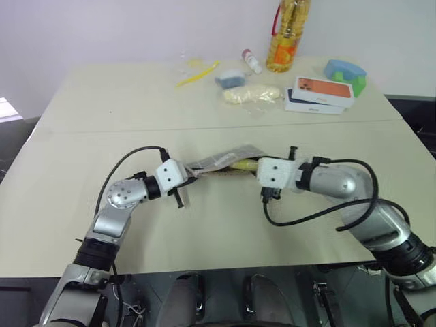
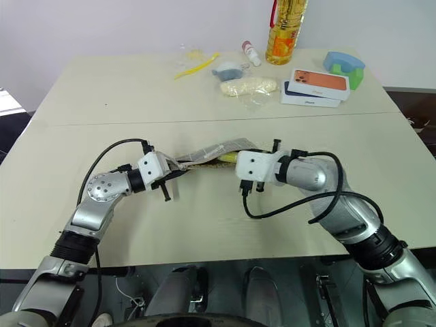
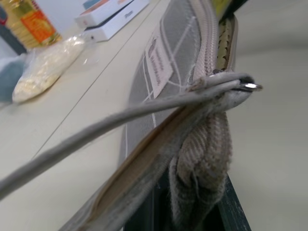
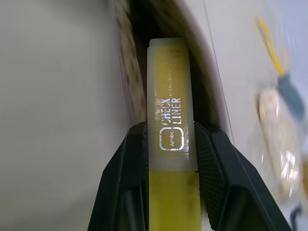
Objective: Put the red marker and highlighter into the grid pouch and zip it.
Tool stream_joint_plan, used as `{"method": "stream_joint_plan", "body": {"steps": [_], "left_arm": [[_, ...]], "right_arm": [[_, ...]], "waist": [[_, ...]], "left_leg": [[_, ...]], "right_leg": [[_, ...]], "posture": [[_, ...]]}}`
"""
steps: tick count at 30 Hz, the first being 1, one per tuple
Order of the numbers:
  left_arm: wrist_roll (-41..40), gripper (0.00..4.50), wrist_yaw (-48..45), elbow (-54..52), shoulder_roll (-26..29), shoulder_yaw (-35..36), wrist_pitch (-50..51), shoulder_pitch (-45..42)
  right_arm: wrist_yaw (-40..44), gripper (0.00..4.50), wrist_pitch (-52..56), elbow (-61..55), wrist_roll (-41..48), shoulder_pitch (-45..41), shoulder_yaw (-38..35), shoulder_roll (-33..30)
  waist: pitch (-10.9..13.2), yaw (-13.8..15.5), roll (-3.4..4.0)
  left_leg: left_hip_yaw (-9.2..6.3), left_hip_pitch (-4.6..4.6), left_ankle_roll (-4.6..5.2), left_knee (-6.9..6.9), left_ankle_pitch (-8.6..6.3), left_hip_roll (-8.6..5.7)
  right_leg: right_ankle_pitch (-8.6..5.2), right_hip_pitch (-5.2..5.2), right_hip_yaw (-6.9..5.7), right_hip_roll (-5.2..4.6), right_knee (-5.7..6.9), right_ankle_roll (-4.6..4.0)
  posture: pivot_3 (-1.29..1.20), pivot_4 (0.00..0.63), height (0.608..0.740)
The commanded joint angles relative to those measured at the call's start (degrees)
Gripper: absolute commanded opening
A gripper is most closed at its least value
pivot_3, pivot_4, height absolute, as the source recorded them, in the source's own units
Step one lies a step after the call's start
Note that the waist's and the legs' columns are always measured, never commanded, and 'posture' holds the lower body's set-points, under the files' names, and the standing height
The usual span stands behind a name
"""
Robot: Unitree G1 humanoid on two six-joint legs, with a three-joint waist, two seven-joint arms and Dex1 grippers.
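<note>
While the left gripper point(image 1: 185, 172) pinches the pouch point(image 1: 221, 162) mid-table, the right gripper point(image 4: 169, 137) clamps the highlighter point(image 4: 171, 120) at its mouth; oil bottle point(image 1: 287, 34), boxes point(image 1: 320, 94) crowd one o'clock.

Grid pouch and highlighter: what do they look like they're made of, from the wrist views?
The grid pouch looks like matte woven grey fabric: visible weave, thin white grid lines, a sewn label, and a limp cloth end bunched in the left gripper. The highlighter, clamped by the right gripper, looks like translucent yellow plastic, smooth and slightly glossy, with shiny silver print.
</note>
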Motion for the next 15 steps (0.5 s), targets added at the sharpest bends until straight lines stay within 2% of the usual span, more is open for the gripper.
{"method": "stream_joint_plan", "body": {"steps": [1,5,7,10,12,15], "left_arm": [[-1.2,0.0,-1.3,-2.8,0.0,-0.7,-0.1,-0.7],[-1.7,0.0,-2.0,-3.4,-0.3,-0.5,1.4,-1.0],[-2.1,0.0,-1.9,-3.4,-0.3,-0.1,2.2,-1.0],[-4.5,0.0,-1.0,-3.9,-1.3,1.4,5.5,-1.0],[-6.1,0.0,-0.6,-4.2,-2.1,2.0,8.1,-1.2],[-10.2,0.0,1.6,-4.4,-4.9,3.8,14.1,-2.8]], "right_arm": [[1.0,0.81,-2.4,-2.5,-1.8,-1.8,1.1,1.7],[1.9,0.81,-3.1,-2.5,-1.9,-1.8,1.4,3.8],[2.3,1.89,-1.8,-2.7,-0.5,-1.5,-0.2,4.6],[1.7,3.27,0.3,-3.8,2.2,-1.4,-4.3,6.1],[1.7,4.24,3.9,-5.2,6.9,-1.7,-8.5,8.3],[2.0,4.24,10.8,-8.0,15.3,-2.9,-15.4,11.8]], "waist": [[0.0,0.0,0.0],[0.0,0.0,0.0],[0.0,0.0,0.0],[0.0,0.1,0.0],[0.0,0.1,-0.01],[0.0,0.1,-0.01]], "left_leg": [[0.0,0.0,-0.01,0.0,0.01,0.0],[0.01,0.0,-0.05,0.02,0.03,0.0],[-0.01,0.0,-0.05,0.02,0.03,0.0],[-0.01,0.0,-0.08,0.02,0.04,0.0],[-0.02,0.0,-0.08,0.03,0.05,0.0],[-0.08,0.0,-0.07,0.05,0.04,0.0]], "right_leg": [[0.0,0.0,0.0,0.0,0.0,0.0],[0.0,0.01,0.0,0.0,0.0,0.0],[0.0,0.01,0.0,0.0,0.01,0.0],[0.0,0.02,0.0,0.0,0.01,0.0],[0.0,0.03,-0.01,0.0,0.01,0.0],[0.0,0.06,-0.04,0.0,0.02,0.0]], "posture": [[0.0,0.15,0.74],[0.0,0.15,0.74],[0.0,0.15,0.74],[0.0,0.15,0.74],[0.0,0.15,0.74],[0.0,0.15,0.74]]}}
